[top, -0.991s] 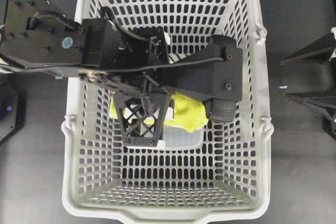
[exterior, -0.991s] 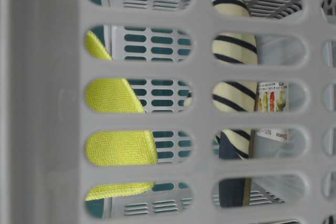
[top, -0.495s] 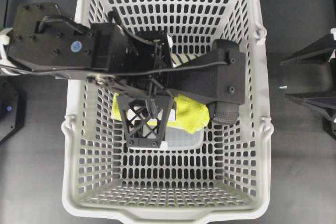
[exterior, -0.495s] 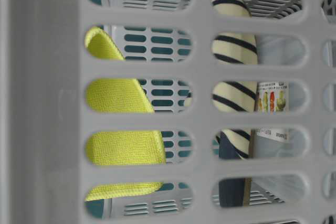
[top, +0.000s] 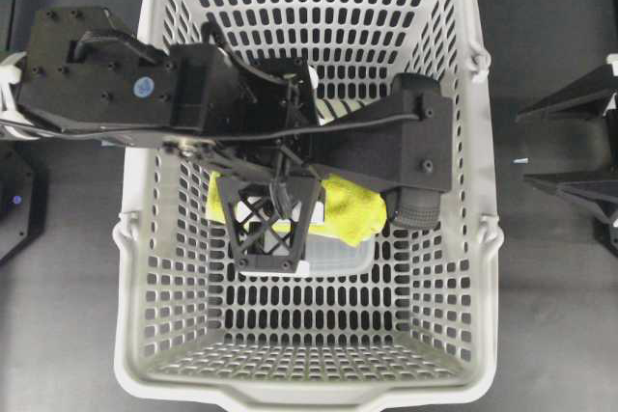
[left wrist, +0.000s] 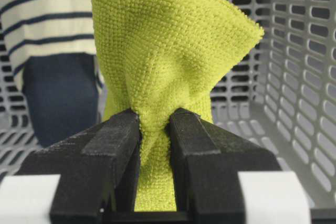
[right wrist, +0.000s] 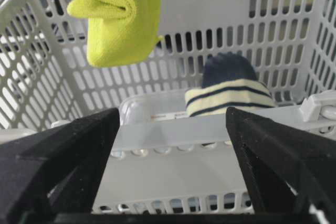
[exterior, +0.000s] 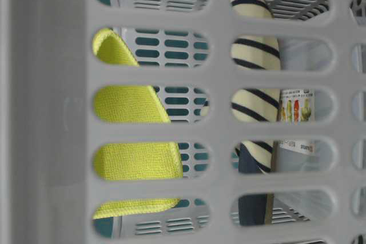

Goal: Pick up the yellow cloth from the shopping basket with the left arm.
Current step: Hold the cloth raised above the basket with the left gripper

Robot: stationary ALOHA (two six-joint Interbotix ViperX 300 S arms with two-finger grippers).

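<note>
The yellow cloth (left wrist: 157,51) is pinched between my left gripper's (left wrist: 154,124) two black fingers and hangs bunched inside the shopping basket (top: 145,238). In the overhead view my left gripper (top: 275,205) reaches in from the left, with the cloth (top: 352,209) showing beside it. The cloth hangs clear of the basket floor in the right wrist view (right wrist: 113,14) and shows through the wall slots in the table-level view (exterior: 134,161). My right gripper (right wrist: 168,145) is open and empty outside the basket, at the right in the overhead view (top: 565,142).
A cream-and-navy striped slipper (right wrist: 231,90) lies in the basket, also in the left wrist view (left wrist: 47,24). A clear plastic container (top: 333,258) with a label (exterior: 296,112) sits under the cloth. The basket rim (right wrist: 210,127) stands in front of my right gripper.
The left gripper has risen a little with the cloth. In the table-level view the cloth sits higher and wider behind the slots. The right arm has not moved.
</note>
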